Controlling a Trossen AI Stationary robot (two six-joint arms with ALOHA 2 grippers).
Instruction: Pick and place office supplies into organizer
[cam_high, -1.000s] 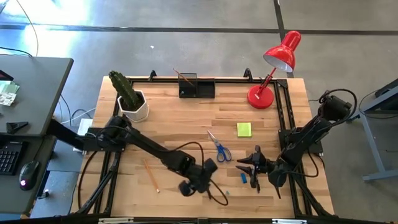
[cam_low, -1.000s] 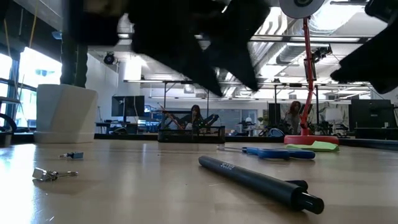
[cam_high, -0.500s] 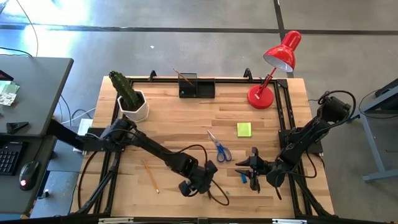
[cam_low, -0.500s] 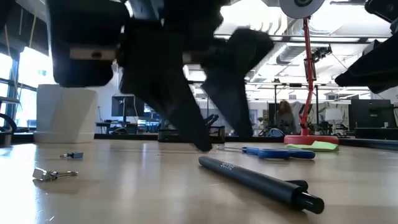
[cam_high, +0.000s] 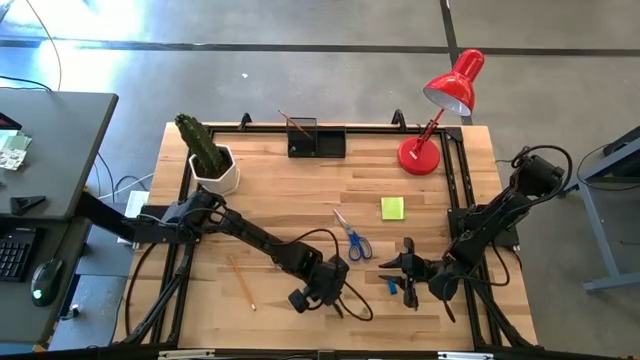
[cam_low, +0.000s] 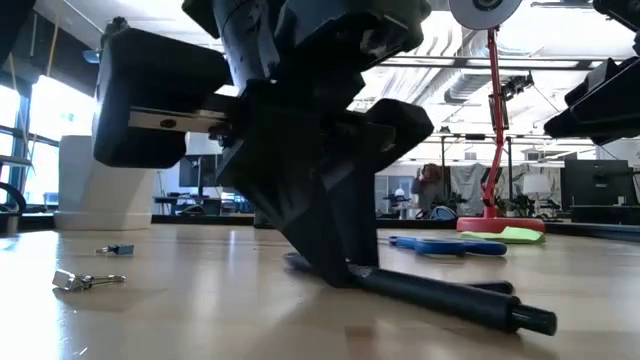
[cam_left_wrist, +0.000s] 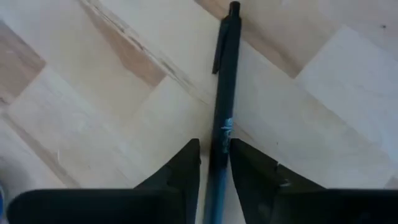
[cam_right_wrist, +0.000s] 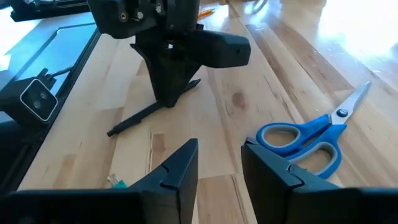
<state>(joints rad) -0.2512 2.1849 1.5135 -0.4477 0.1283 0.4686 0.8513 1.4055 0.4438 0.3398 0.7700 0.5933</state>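
The left claw (cam_left_wrist: 214, 163) is closing on a black pen (cam_left_wrist: 222, 93) lying flat on the near surface (cam_high: 280, 200), fingers pinching its barrel near the middle. Gripped so off-centre, the pen may be swinging or slipping on lifting. A second ago the claw was hanging open above it. The right claw (cam_right_wrist: 219, 163) is waiting open by the scissors (cam_right_wrist: 311, 140).

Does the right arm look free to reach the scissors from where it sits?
Probably yes: the right gripper is open and faces the scissors across bare table, with the left gripper off to the side at the pen.
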